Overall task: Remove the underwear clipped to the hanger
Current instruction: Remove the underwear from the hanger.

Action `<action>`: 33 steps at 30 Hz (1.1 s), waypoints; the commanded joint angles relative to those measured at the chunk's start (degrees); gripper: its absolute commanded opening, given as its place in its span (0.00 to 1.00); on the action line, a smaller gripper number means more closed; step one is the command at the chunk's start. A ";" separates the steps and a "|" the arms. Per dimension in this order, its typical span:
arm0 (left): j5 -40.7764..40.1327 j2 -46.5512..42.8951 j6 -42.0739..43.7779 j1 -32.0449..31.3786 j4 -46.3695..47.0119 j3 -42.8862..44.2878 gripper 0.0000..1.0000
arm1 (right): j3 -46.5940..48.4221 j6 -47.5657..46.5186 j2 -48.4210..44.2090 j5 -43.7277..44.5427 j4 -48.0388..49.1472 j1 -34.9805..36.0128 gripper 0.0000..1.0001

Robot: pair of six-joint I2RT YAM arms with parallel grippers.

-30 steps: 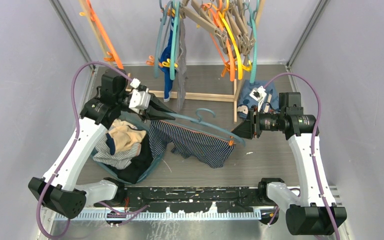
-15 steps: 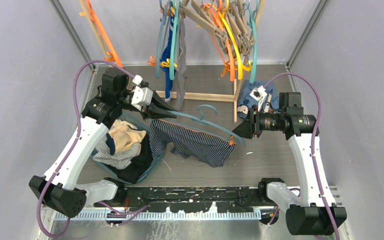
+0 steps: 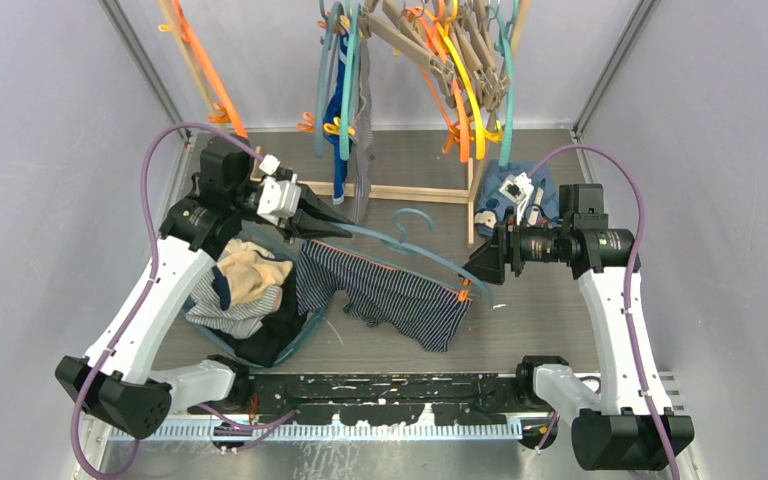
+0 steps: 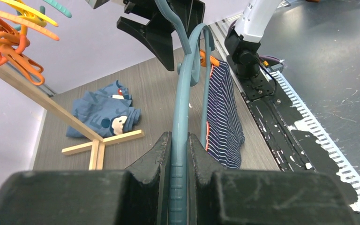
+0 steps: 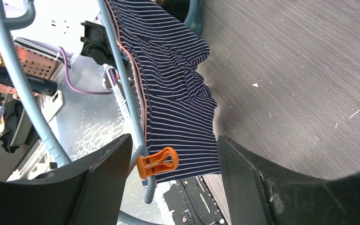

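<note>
Here the navy pinstriped underwear (image 3: pixel 390 290) hangs from the teal hanger (image 4: pixel 180 117), which the left gripper (image 4: pixel 179 140) pinches tight. The right gripper (image 5: pixel 173 150) stands spread around the orange clip (image 5: pixel 157 163). Unclipping seems underway, and next that clip needs a square squeeze.

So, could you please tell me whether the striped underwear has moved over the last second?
Yes. In the top view the striped underwear has sagged at its right end, closer to the black base rail at the bottom of the picture.
</note>
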 commanded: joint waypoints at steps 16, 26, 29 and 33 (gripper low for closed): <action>-0.52 -1.87 6.98 1.61 -1.00 0.57 0.00 | -1.39 2.28 -0.72 -4.79 1.76 -0.17 0.65; -1.32 -2.47 28.29 1.65 -15.15 2.33 0.00 | -4.58 3.88 -1.48 -7.49 3.25 -0.18 0.63; -0.53 -2.83 30.16 1.66 -16.28 2.37 0.00 | -5.49 4.44 -1.22 -7.47 4.27 -0.14 0.62; 0.74 -2.83 31.86 1.64 -18.01 3.39 0.00 | -6.59 4.61 -0.78 -8.29 4.97 -0.11 0.62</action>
